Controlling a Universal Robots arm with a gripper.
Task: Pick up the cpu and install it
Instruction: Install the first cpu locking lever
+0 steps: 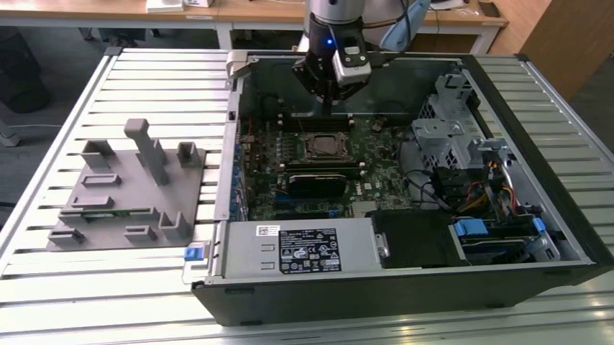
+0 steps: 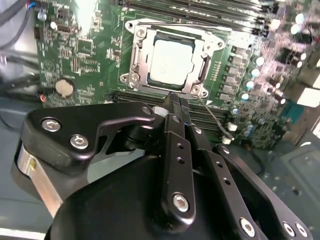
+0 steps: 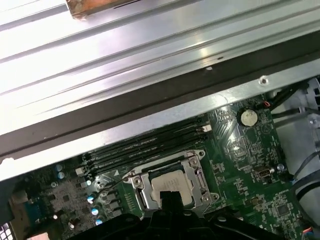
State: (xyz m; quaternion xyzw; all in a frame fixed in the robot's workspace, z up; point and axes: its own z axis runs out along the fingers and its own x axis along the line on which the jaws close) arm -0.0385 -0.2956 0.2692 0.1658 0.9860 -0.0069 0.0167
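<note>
The cpu [image 2: 172, 60] lies seated in the socket frame [image 2: 137, 60] near the middle of the motherboard [image 2: 80, 50]. The pincer [image 2: 175, 102], closed and empty, hangs just above the frame's edge. Any downward slip would likely tilt the chip or bend contacts.

cpu [image 2: 171, 61] – dull silvery metal top, tool [image 2: 176, 101] – matt black metal, glossy green motherboard [image 2: 85, 55], ribbed metal table [image 1: 144, 79]

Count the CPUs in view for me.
1. The cpu sits in the socket on the motherboard, with the shut end effector hovering close by. Recesses in the fixture could hide another.
</note>
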